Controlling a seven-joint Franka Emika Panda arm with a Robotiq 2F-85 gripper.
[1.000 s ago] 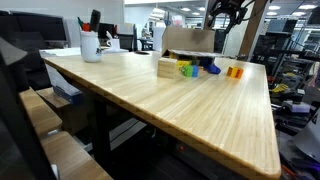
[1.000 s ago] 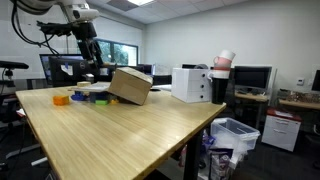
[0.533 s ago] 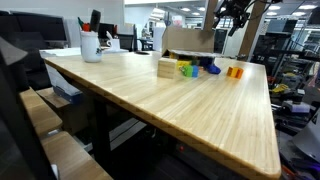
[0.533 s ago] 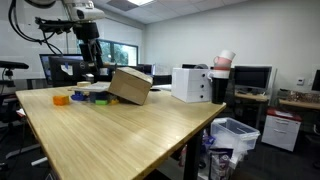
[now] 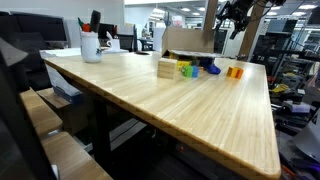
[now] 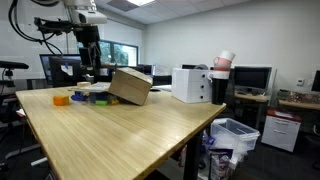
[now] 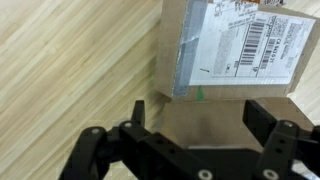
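A cardboard box (image 5: 190, 42) stands at the far end of the wooden table (image 5: 150, 100), beside some coloured blocks: an orange one (image 5: 235, 71), a blue one (image 5: 205, 70) and a green-yellow one (image 5: 187, 69). My gripper (image 5: 232, 18) hangs in the air above the box and blocks, touching nothing. In the wrist view the gripper (image 7: 200, 112) is open, its two black fingers (image 7: 138, 110) apart over the box (image 7: 225, 110), whose white shipping label (image 7: 240, 40) faces up. In an exterior view the gripper (image 6: 88, 68) sits above and behind the tilted box (image 6: 130, 86).
A white mug with pens (image 5: 91, 45) stands at the table's far left. A pale wooden block (image 5: 167, 68) lies by the coloured ones. Behind the table sit a white machine (image 6: 192, 84), monitors and a bin (image 6: 237, 135). Table edge runs close to the blocks.
The arm has shifted slightly sideways above the box. The jaws have stayed open and the box and blocks have not moved.
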